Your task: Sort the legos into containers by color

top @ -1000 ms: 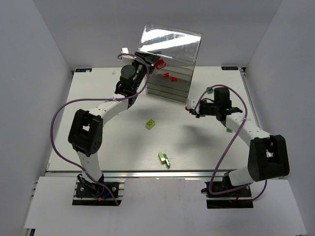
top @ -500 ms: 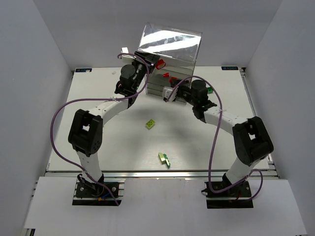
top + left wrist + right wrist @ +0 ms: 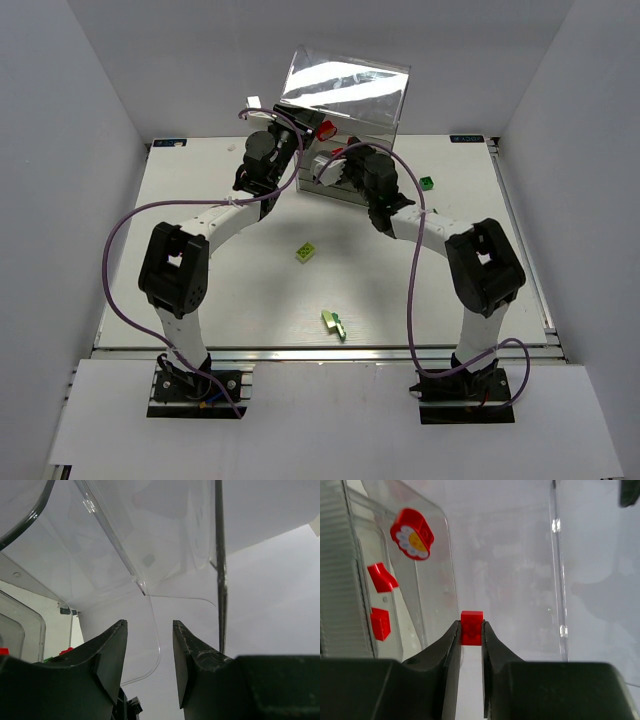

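**Right gripper pinched a red brick at the drawer box**

Your right gripper (image 3: pixel 471 630) had its jaws pressed onto a small red plastic brick (image 3: pixel 471 619). The brick sat upright at the very tips, one finger on each side. Straight ahead of those tips rose the tall clear plastic box of stacked drawers (image 3: pixel 345 85).

In the wrist view, a rounded red piece with a white-and-yellow flower face (image 3: pixel 412 534) showed through the clear wall up and to the left of the fingers. Two more red bricks (image 3: pixel 382 577) lay lower on that same side (whether all three shared one drawer, I could not tell).

Your left gripper (image 3: pixel 148 650) was up at the other side of the box with its jaws spread and nothing clamped. A rounded corner of clear panel (image 3: pixel 157 645) showed in the gap beyond them.

On the white table (image 3: pixel 200 190):
- A dark green brick (image 3: pixel 427 182) lay behind the right gripper, past its wrist.
- A yellow-green brick (image 3: pixel 306 253) lay on the near side of both grippers, between the arms.
- A second yellow-green piece (image 3: pixel 333 323) lay closer to the bases.
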